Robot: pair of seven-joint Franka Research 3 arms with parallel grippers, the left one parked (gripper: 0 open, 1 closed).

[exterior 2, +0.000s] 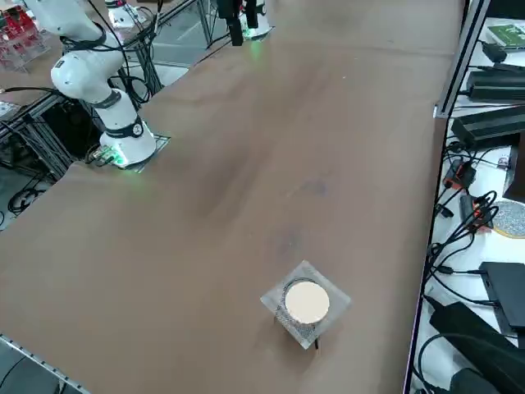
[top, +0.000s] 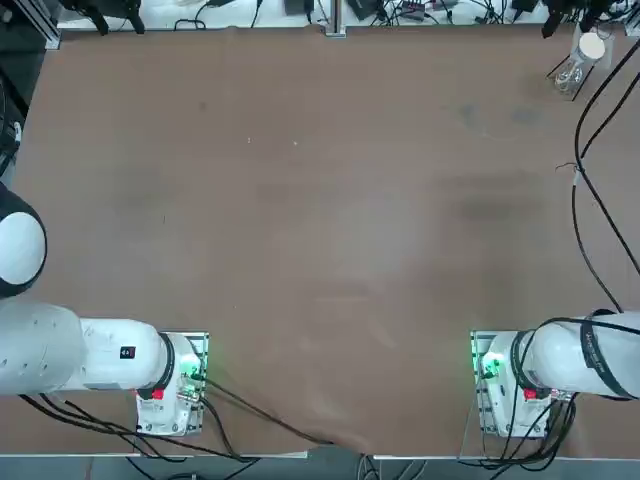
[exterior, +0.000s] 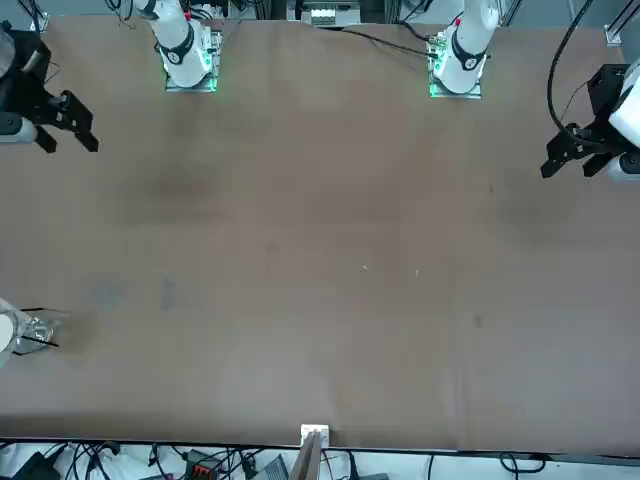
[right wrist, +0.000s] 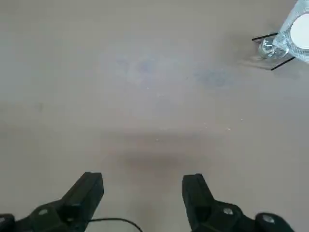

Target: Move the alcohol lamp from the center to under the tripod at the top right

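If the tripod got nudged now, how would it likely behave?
The tripod would probably slide or tip easily: thin dark wire legs under a wide mesh-and-disc top look light. The glass alcohol lamp beneath it could be knocked and roll. The right gripper, fingers open, sits well away.

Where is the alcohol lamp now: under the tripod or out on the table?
Under. The alcohol lamp sits beneath the tripod; open right gripper is clear.
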